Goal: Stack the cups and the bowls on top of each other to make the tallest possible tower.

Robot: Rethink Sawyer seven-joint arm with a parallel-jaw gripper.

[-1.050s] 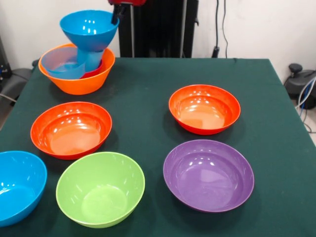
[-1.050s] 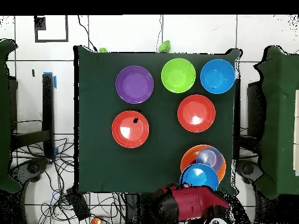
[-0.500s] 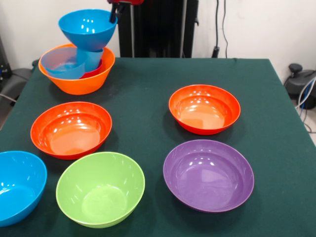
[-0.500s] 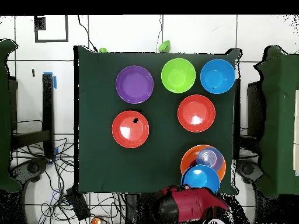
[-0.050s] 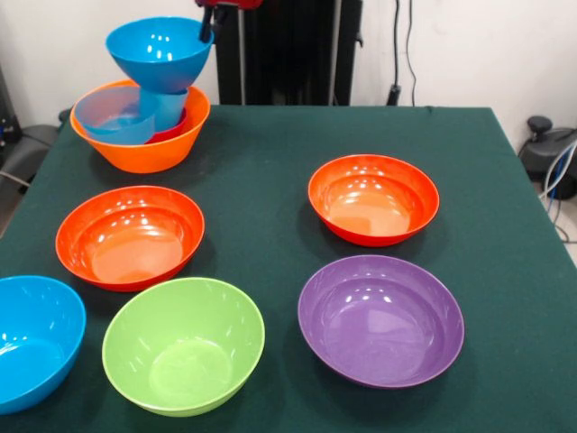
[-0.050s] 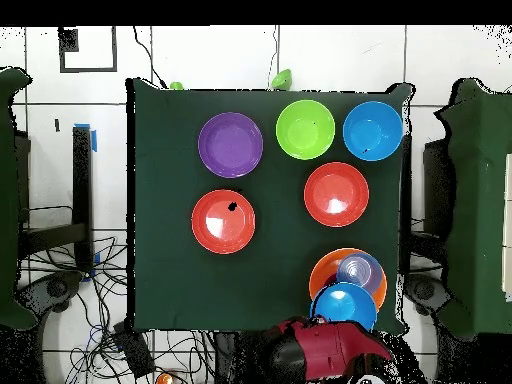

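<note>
Blue bowl (image 5: 160, 50) hangs pinched at its rim by the hand (image 5: 211, 23), raised just above the light-blue cup (image 5: 165, 105) in the orange bowl (image 5: 144, 144) at the worktop's (image 5: 261, 207) corner. Stacking looks under way; next it probably needs lowering squarely onto that cup.

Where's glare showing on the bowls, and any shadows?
Front view: white ceiling-light specks sit inside every bowl, strongest in the purple bowl and right red-orange bowl; shadows on the cloth are soft and short. Overhead view: bright white patches in the red-orange bowls and the held blue bowl; shadows barely visible.
</note>
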